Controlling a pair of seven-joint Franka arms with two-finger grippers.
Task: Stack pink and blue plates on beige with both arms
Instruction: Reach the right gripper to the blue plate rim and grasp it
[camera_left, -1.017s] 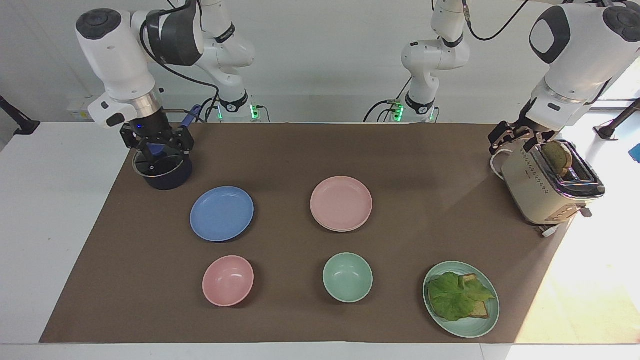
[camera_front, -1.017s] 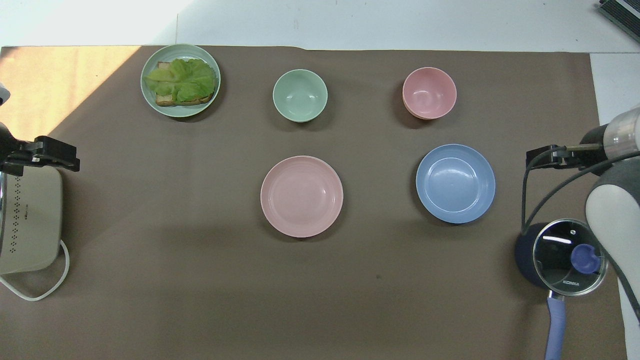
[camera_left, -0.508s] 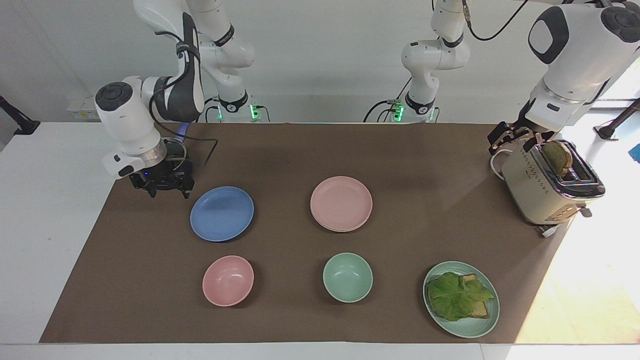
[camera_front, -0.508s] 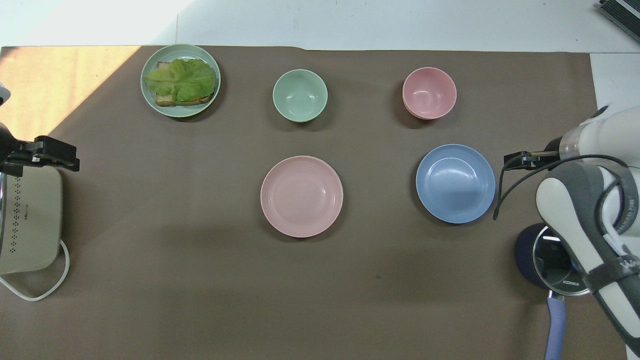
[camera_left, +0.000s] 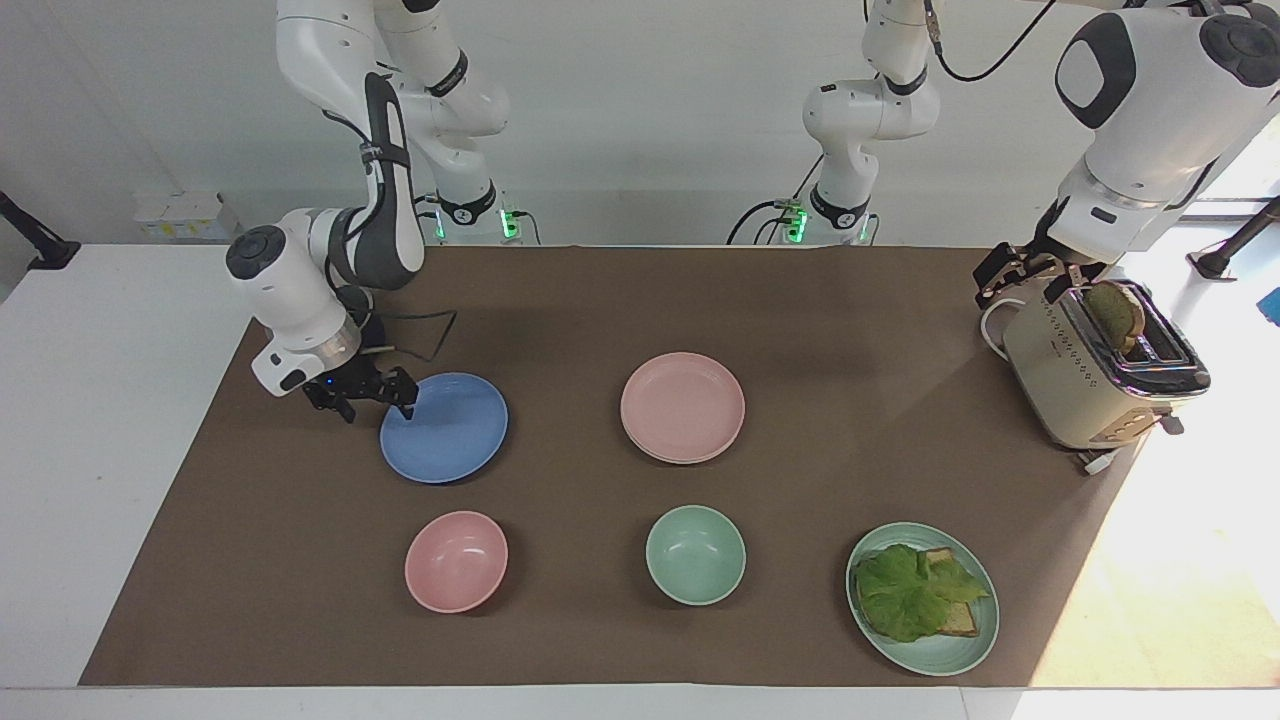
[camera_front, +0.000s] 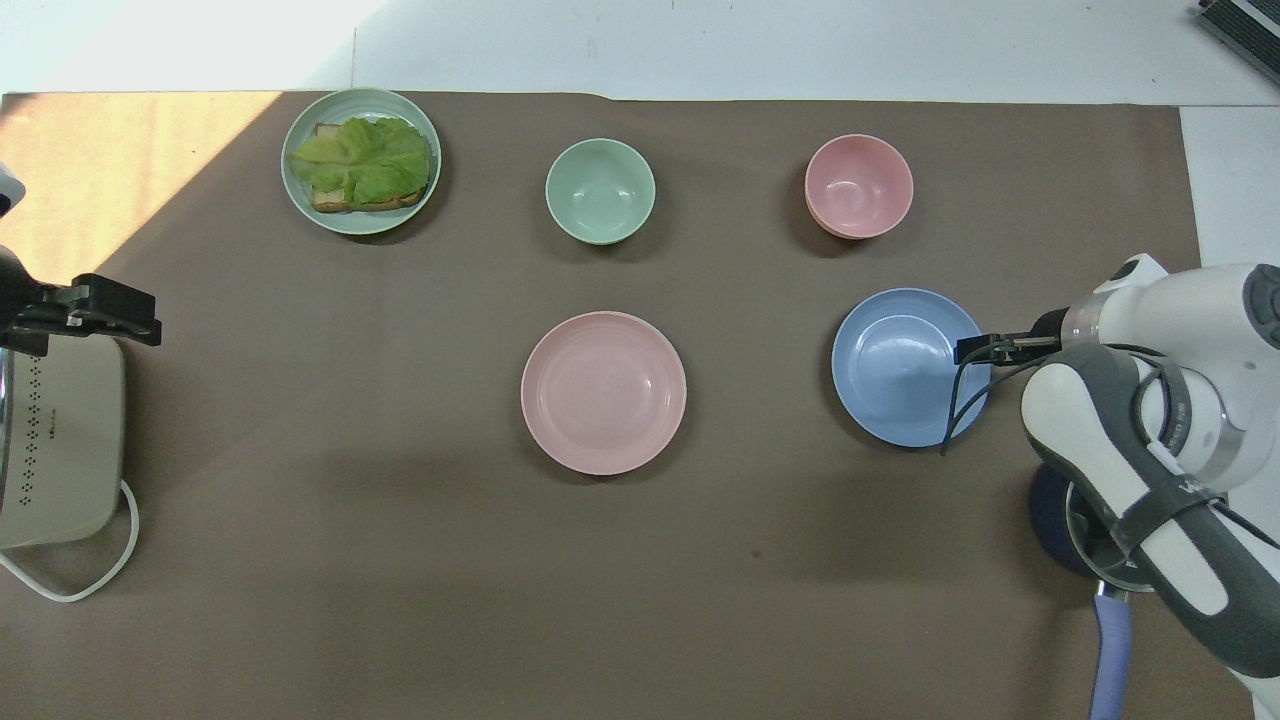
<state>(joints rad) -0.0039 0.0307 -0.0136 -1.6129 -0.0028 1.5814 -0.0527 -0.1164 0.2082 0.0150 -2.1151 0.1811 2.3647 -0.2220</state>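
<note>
The blue plate (camera_left: 445, 428) (camera_front: 910, 366) lies flat on the brown mat toward the right arm's end of the table. My right gripper (camera_left: 377, 405) (camera_front: 985, 347) is low at that plate's rim and open, one finger over the rim and the other outside it. The pink plate (camera_left: 682, 405) (camera_front: 603, 392) lies mid-table. A thin pale rim shows under its edge, so the beige plate is mostly hidden. My left gripper (camera_left: 1005, 275) (camera_front: 95, 312) waits open beside the toaster, holding nothing.
A toaster (camera_left: 1095, 365) with a slice in it stands at the left arm's end. A dark pot (camera_front: 1055, 510) sits under the right arm. Farther out lie a pink bowl (camera_left: 456, 560), a mint bowl (camera_left: 695, 554) and a mint plate (camera_left: 975, 640) with toast and lettuce.
My right arm swung away from over the pot and came down to the blue plate's rim. The left arm and all the dishes stayed still.
</note>
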